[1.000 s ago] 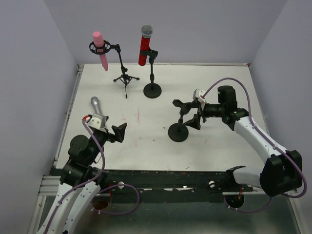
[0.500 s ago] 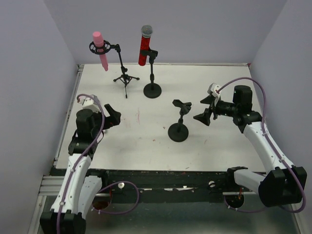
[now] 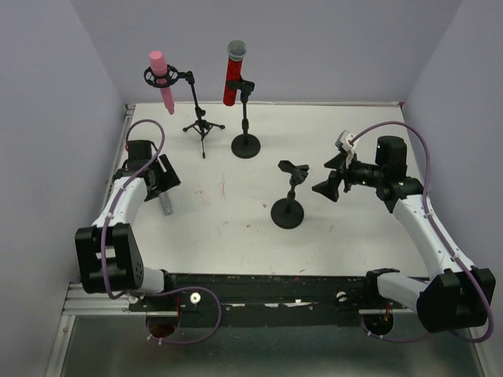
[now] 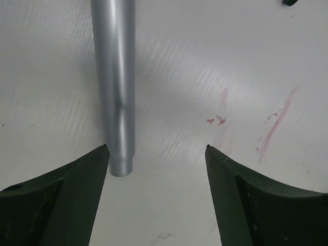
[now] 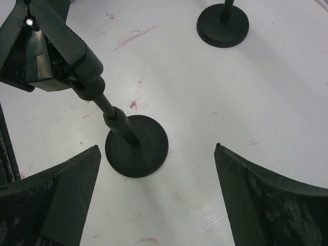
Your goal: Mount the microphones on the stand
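Our left fingers (image 3: 163,179) are standing spread wide over the silver-grey microphone (image 4: 115,87), not gripping it. This microphone is lying flat on the desk (image 3: 236,236) at the 9 o'clock side, and its handle end is resting close beside one finger. Our right fingers (image 3: 330,187) are also spread and holding nothing, hovering at 3 o'clock of the short stand (image 3: 288,208). The pink microphone (image 3: 162,82) is sitting in the tripod stand (image 3: 200,118) at 11 o'clock. The red microphone (image 3: 231,75) is sitting in the round-base stand (image 3: 245,126) at 12 o'clock.
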Motion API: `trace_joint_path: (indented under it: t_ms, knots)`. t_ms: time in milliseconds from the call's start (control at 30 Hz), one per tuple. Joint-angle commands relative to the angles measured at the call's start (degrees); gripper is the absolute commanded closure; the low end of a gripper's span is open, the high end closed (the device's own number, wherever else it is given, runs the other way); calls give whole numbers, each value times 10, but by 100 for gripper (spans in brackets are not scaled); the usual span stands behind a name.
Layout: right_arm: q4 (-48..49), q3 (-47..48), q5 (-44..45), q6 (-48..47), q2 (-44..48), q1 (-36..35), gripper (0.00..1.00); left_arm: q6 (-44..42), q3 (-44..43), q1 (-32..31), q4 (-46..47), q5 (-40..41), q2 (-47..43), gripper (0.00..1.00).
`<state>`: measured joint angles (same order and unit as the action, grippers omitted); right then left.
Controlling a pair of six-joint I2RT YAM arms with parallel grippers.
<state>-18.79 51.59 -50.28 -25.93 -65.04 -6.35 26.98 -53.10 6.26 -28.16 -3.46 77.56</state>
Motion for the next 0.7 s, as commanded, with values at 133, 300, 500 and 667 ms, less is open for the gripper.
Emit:
trace_joint_path:
  t_ms: [133,300,500,667]
  knots:
    - [-16,17,4,12,31,1,0,-30,-37,14,-64,49,96,50]
    - [-18,18,15,11,34,1,0,-32,-63,14,-83,61,140,48]
    - [-20,18,18,10,37,1,0,-31,-72,15,-94,71,169,44]
    - [-20,19,19,10,39,0,0,-24,-104,12,-136,66,209,46]
